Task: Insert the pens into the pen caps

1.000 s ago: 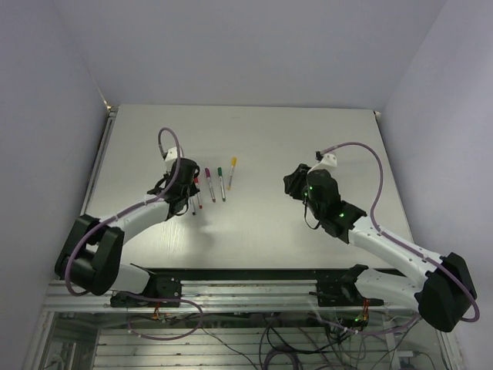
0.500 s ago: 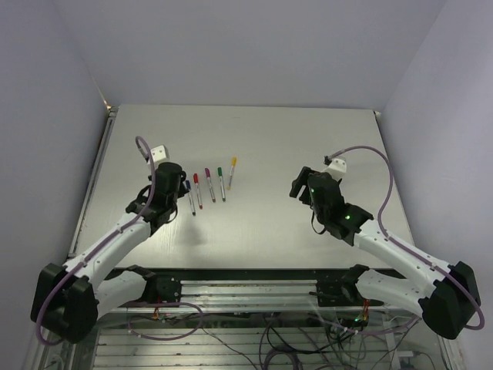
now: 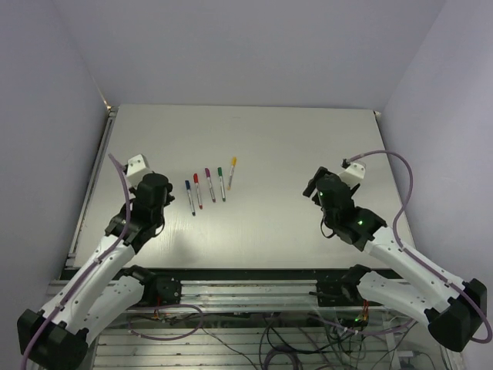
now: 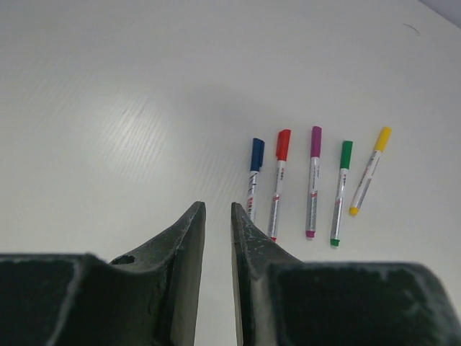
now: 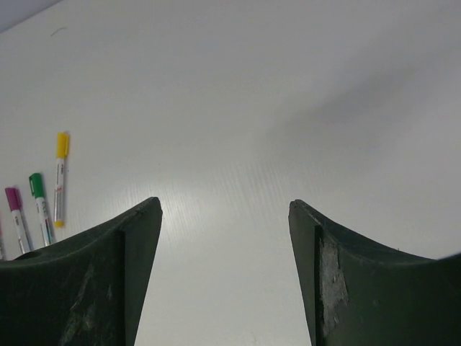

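Five capped pens lie side by side on the table: blue (image 3: 188,196), red (image 3: 197,190), magenta (image 3: 209,184), green (image 3: 221,183) and yellow (image 3: 231,173). In the left wrist view each pen wears its cap at the far end: blue cap (image 4: 257,154), red cap (image 4: 283,145), magenta cap (image 4: 315,141), green cap (image 4: 346,153), yellow cap (image 4: 383,138). My left gripper (image 3: 154,202) (image 4: 216,207) hangs left of the row, jaws a narrow gap apart, empty. My right gripper (image 3: 317,187) (image 5: 225,205) stands wide open over bare table, far right of the pens.
The white table (image 3: 269,139) is walled on the left, back and right. The right wrist view catches the yellow pen (image 5: 60,179), green pen (image 5: 39,207) and magenta pen (image 5: 17,220) at its left edge.
My left gripper has drawn back from the blue pen toward the near left. My right gripper has opened wide and moved back to the right.
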`<state>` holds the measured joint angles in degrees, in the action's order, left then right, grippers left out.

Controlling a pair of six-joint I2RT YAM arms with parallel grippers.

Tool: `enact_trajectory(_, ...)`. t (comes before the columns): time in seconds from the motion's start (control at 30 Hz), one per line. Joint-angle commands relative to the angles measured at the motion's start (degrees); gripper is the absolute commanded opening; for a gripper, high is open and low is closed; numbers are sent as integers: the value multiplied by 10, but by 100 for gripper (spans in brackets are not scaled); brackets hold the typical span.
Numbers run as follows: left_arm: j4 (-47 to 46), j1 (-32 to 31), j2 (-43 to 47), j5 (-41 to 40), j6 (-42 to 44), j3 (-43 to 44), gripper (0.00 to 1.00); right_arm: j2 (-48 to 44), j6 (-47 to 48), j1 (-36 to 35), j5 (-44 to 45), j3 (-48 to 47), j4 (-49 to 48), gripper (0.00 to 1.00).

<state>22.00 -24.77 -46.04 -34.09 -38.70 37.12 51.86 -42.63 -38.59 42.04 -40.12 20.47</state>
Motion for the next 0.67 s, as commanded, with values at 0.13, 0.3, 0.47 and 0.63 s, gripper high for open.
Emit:
enact_trajectory(0.13,102,6,36,-53,-16,26,31,-23,-35,2,75,-2,74,71)
enact_trajectory(0.3,123,6,58,-44,-19,32,30,-26,-32,2,81,-3,87,71)
enact_trajectory(0.47,132,6,78,-53,-24,23,31,-28,-23,1,81,0,85,68)
enact_trajectory(0.63,136,6,75,-50,-26,21,31,-25,-28,1,85,-8,95,69)
